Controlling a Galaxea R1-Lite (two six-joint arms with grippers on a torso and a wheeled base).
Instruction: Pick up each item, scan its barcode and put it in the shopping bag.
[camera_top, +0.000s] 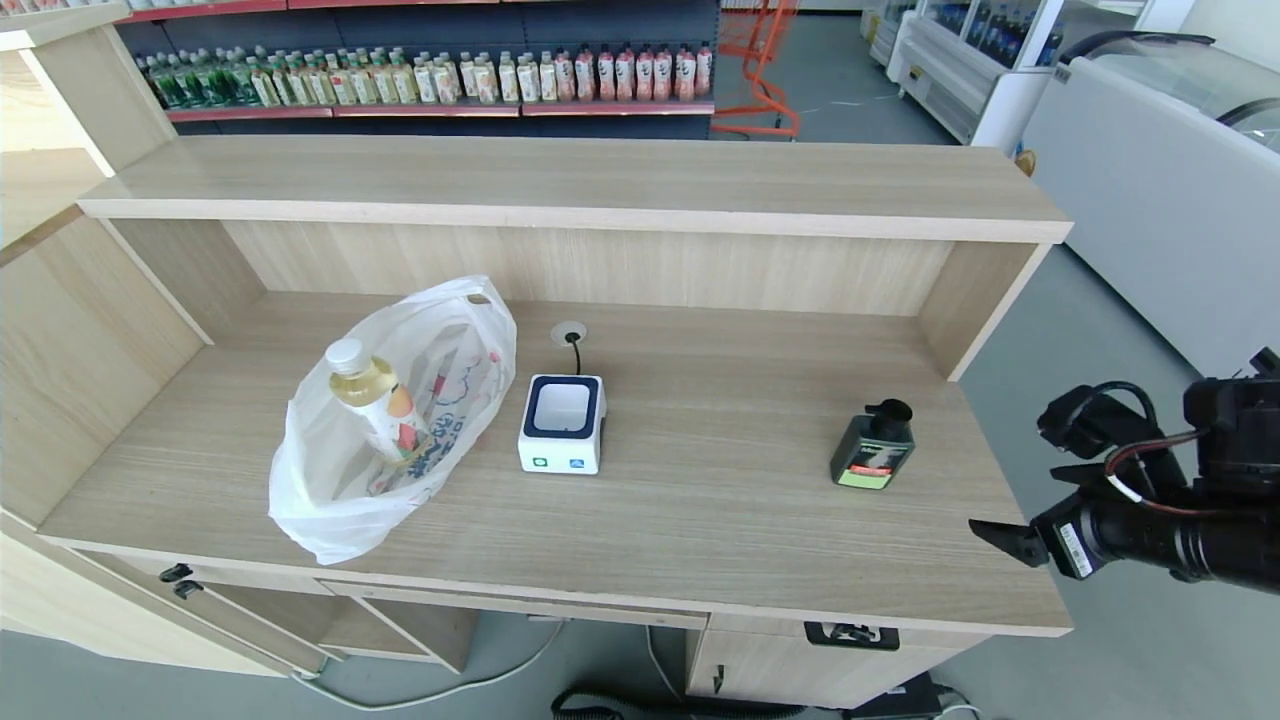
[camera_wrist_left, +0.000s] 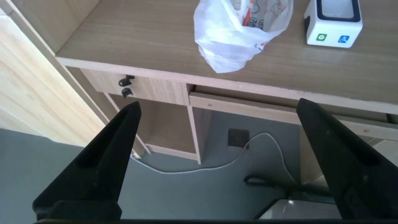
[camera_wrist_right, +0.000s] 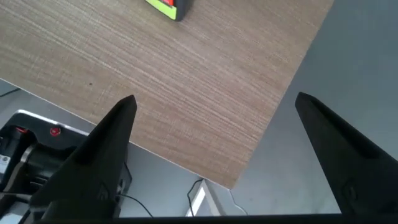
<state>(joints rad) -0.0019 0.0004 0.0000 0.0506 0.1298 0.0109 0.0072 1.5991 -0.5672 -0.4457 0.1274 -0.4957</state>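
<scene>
Taking the counter (camera_top: 700, 520) as a clock face with 12 at its back wall, the left gripper (camera_wrist_left: 219, 106) hangs off the front edge at about 6 o'clock of the shopping bag (camera_top: 330, 480). Its two dark fingers are spread wide apart with nothing between them, above the floor and the drawer front with its two black knobs (camera_wrist_left: 127, 86). The shopping bag is white thin plastic and lies on the left part of the counter with its mouth gaping. A drink bottle (camera_top: 375, 400) with a white cap and pale yellow contents leans inside it, cap toward 11 o'clock. Just beside the bag, at its 3 o'clock, sits the scanner (camera_top: 562, 423), a white box with a dark frame around its window, near the middle of the counter. A black cable (camera_top: 575, 352) runs from it toward 12 o'clock into a round hole in the top. Well apart from the scanner, at its 3 o'clock, a dark pump bottle (camera_top: 873, 447) with a green and red label stands upright on the right part of the counter, touched by nothing. At about 4 o'clock of that bottle, the right gripper (camera_wrist_right: 214, 102) hovers over the counter's front right corner. Its fingers are also wide apart and it holds nothing.
</scene>
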